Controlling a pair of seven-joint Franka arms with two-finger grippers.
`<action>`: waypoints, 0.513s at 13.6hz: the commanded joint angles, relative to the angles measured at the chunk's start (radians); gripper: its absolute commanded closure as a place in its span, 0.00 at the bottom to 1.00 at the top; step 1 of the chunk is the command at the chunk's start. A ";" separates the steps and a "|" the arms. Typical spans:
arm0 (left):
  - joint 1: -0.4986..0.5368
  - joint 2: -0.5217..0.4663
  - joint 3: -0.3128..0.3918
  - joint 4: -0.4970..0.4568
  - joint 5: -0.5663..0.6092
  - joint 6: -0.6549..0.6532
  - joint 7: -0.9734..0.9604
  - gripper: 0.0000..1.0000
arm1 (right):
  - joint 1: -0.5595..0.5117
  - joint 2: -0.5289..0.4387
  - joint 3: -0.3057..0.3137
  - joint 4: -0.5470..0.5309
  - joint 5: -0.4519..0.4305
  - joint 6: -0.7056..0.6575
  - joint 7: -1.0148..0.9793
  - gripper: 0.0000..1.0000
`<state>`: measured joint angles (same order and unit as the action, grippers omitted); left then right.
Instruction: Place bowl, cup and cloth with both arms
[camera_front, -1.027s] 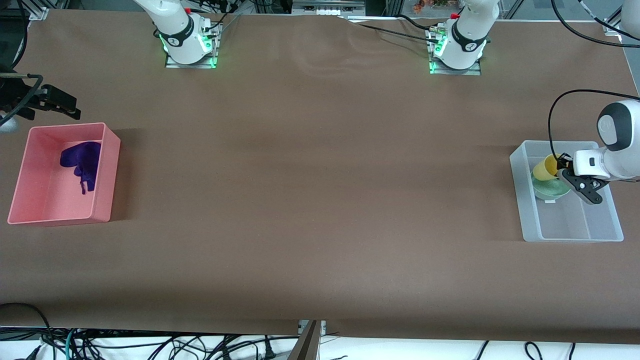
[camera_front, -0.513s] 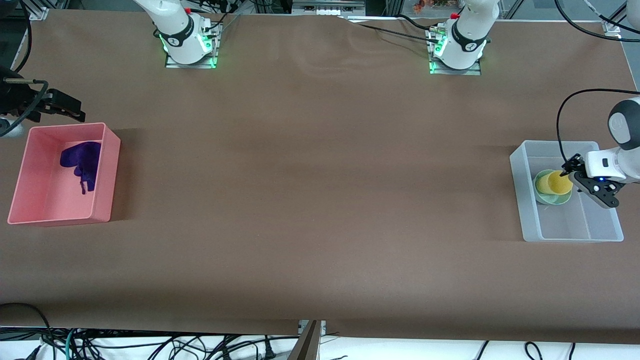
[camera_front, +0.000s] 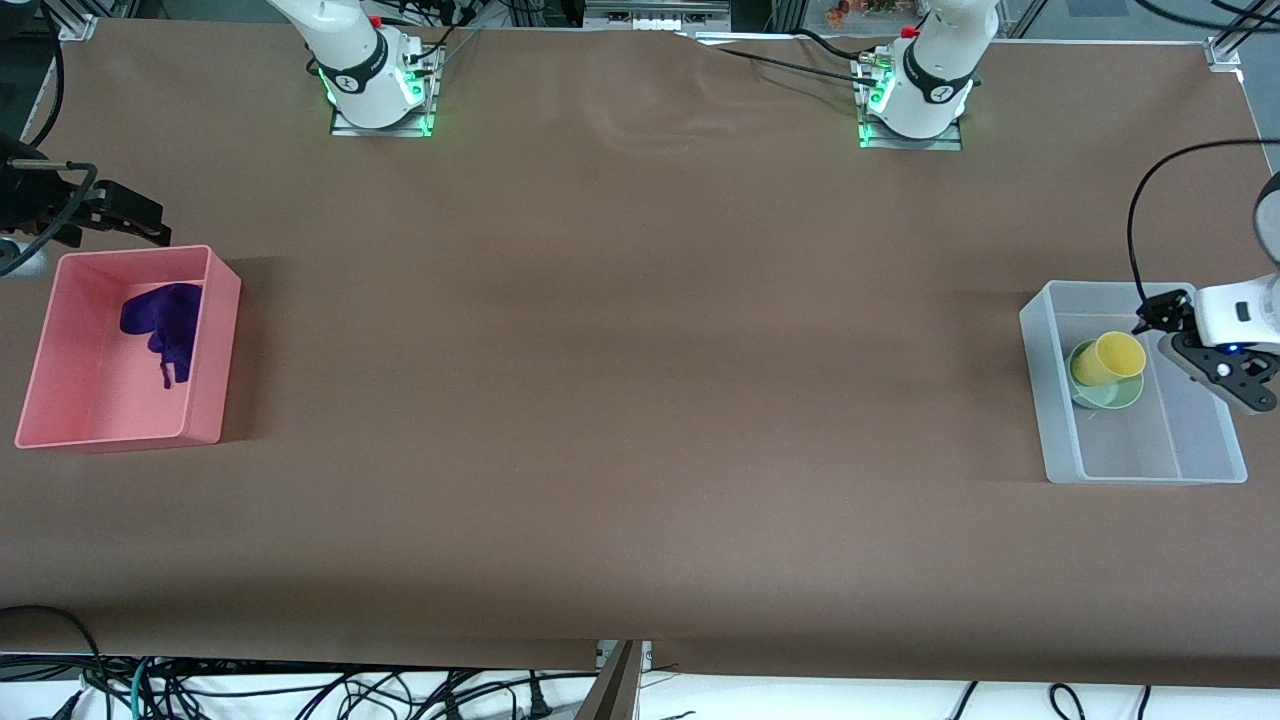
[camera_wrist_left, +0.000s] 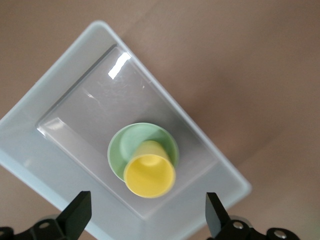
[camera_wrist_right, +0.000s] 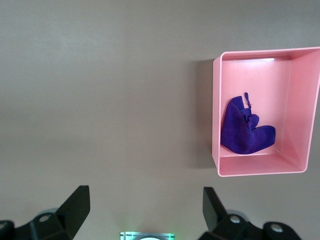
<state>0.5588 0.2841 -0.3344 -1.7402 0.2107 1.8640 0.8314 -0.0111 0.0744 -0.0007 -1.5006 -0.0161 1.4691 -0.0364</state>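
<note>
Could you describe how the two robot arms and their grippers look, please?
Both arms are white with rounded links and black joint rings. Their bases stand on metal plates and glow green, each with a small red part above. The left gripper has a white body and black fingers, with a small blue light and a black cable looping over it. The right gripper looks black, with dark cables.

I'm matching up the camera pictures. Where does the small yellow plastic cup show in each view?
Front view: small yellow plastic cup, tipped in the mint-green bowl.
Left wrist view: cup in the bowl.
Right wrist view: not in it.
Shared landmark: the clear plastic bin.
</note>
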 joint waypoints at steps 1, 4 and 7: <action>0.003 -0.003 -0.081 0.125 -0.063 -0.219 -0.220 0.00 | -0.006 0.015 0.008 0.029 0.004 -0.004 0.012 0.00; 0.004 -0.026 -0.202 0.221 -0.065 -0.362 -0.527 0.00 | -0.006 0.016 0.007 0.031 0.005 -0.006 0.012 0.00; 0.003 -0.037 -0.259 0.303 -0.103 -0.442 -0.630 0.00 | -0.006 0.016 0.007 0.031 0.005 -0.007 0.010 0.00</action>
<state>0.5549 0.2524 -0.5826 -1.4934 0.1482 1.4685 0.2549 -0.0109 0.0829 -0.0005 -1.4933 -0.0161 1.4700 -0.0364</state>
